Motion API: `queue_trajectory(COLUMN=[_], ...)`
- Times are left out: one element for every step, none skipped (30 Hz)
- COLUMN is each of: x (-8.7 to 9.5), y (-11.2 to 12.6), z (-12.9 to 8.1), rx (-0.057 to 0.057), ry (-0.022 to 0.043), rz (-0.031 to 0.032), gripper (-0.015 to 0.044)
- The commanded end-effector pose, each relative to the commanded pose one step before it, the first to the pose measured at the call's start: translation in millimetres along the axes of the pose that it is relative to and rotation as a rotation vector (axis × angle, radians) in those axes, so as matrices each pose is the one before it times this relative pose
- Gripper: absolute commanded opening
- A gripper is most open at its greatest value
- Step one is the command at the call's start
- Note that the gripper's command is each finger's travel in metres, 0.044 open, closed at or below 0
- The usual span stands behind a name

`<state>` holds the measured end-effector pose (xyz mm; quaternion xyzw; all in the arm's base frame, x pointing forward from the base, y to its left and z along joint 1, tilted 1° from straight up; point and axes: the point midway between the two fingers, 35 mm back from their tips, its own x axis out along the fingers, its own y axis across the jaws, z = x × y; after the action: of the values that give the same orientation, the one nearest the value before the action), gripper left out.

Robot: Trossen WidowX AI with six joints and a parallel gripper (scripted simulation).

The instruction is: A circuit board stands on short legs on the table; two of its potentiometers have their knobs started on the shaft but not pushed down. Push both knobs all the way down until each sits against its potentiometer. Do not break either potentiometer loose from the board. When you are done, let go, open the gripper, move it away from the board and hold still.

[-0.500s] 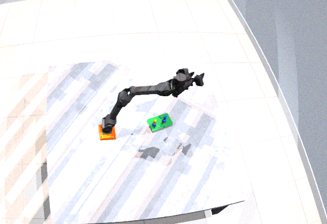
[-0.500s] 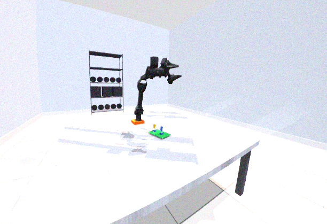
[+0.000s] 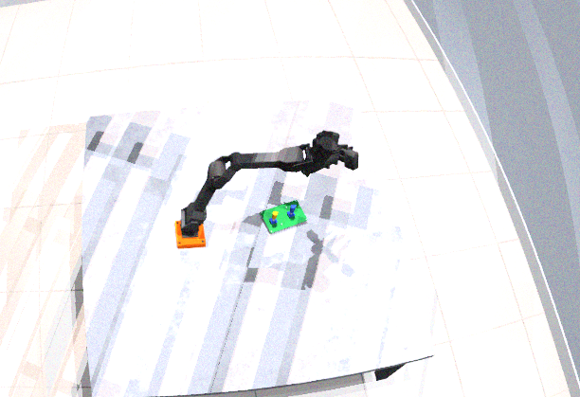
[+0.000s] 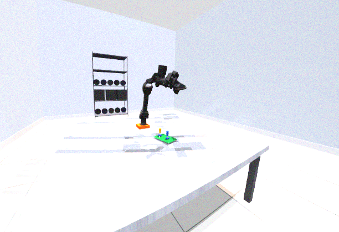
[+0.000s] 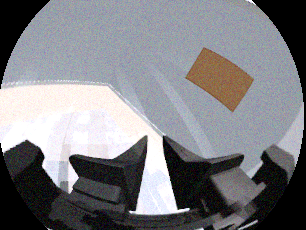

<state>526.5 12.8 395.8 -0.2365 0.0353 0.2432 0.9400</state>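
Observation:
The green circuit board (image 3: pixel 283 220) (image 4: pixel 171 140) lies on the table in front of the arm's base. A yellow knob (image 3: pixel 275 214) (image 4: pixel 160 130) stands upright above one blue potentiometer (image 3: pixel 273 222) (image 4: pixel 159 135). A blue knob (image 3: pixel 293 207) (image 4: pixel 167 133) stands upright above the other blue potentiometer (image 3: pixel 291 215) (image 4: pixel 167 138). Both knobs appear raised, with a small gap below each in the exterior view. My gripper (image 4: pixel 185 88) (image 5: pixel 155 137) is high above the table, away from the board, with fingertips nearly together and nothing between them. The board is outside the wrist view.
The orange arm base (image 3: pixel 190 241) (image 4: pixel 143 126) stands beside the board. A dark shelf rack (image 4: pixel 110 71) with round and boxy items stands by the wall. The table edge (image 4: pixel 221 172) runs along the near right side. A brown rectangle (image 5: pixel 220 79) shows in the wrist view.

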Motion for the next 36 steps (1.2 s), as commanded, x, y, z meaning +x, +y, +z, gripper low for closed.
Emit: queue_trajectory(x=[1.88,0.94,0.97,0.99,1.02,1.04,1.07,1.09,1.12,1.15,1.17,1.2,1.22,1.25,1.28,1.3,1.33,1.35,1.38,1.4,1.43,1.45,1.47,1.49,1.52,1.54,1.56,1.58,1.6,1.62,1.64,1.66,1.67,1.69,1.71,1.72], y=[14.65,2.95,2.92,2.87,2.83,2.78,2.73,2.69,2.64,2.59,2.54,2.49,2.44,2.38,2.33,2.28,2.22,2.17,2.11,2.06,2.0,1.95,1.89,1.83,1.78,1.72,1.67,1.61,1.55,1.5,1.44,1.38,1.33,1.27,1.22,1.16], z=[-26.11,-6.96,-7.01,-7.06,-7.1,-7.14,-7.18,-7.21,-7.24,-7.27,-7.31,-7.33,-7.36,-7.38,-7.4,-7.42,-7.43,-7.44,-7.46,-7.47,-7.48,-7.48,-7.48,-7.48,-7.48,-7.46,-7.48,-7.47,-7.46,-7.44,-7.43,-7.41,-7.39,-7.35,-7.36,-7.33], rx=[0.092,0.0206,0.0202,0.0198,0.0195,0.0191,0.0187,0.0183,0.0179,0.0175,0.0171,0.0167,0.0163,0.0159,0.0155,0.0151,0.0147,0.0143,0.0139,0.0135,0.0131,0.0127,0.0123,0.0119,0.0115,0.0111,0.0107,0.0103,0.0099,0.0095,0.0091,0.0087,0.0083,0.0079,0.0075,0.0071], ry=[0.11,0.02758,0.02784,0.02806,0.02828,0.02849,0.0287,0.0289,0.0291,0.02929,0.0295,0.02968,0.02986,0.03003,0.0302,0.03036,0.03051,0.03063,0.03083,0.03096,0.03109,0.03121,0.03133,0.03144,0.03154,0.03158,0.03176,0.03184,0.03192,0.03199,0.03205,0.0321,0.03214,0.03211,0.03229,0.03232], rz=[0.01787,0.00438,0.0043,0.0042,0.0041,0.00398,0.00386,0.00374,0.0036,0.00346,0.00332,0.00317,0.00301,0.00284,0.00267,0.00249,0.0023,0.00211,0.00192,0.00172,0.00151,0.0013,0.00108,0.00086,0.00063,0.0004,0.00016,-0.00008,-0.00032,-0.00057,-0.00083,-0.00108,-0.00134,-0.0016,-0.00187,-0.00214], gripper=[0.0,0.0,0.0,0.0,0.0,0.0,0.0,0.0,0.0,0.0,0.0,0.0,0.0,0.0,0.0,0.0,0.0,0.0,0.0,0.0,0.0,0.0,0.0,0.0,0.0,0.0,0.0,0.0,0.0,0.0,0.0,0.0,0.0,0.0,0.0,0.0])
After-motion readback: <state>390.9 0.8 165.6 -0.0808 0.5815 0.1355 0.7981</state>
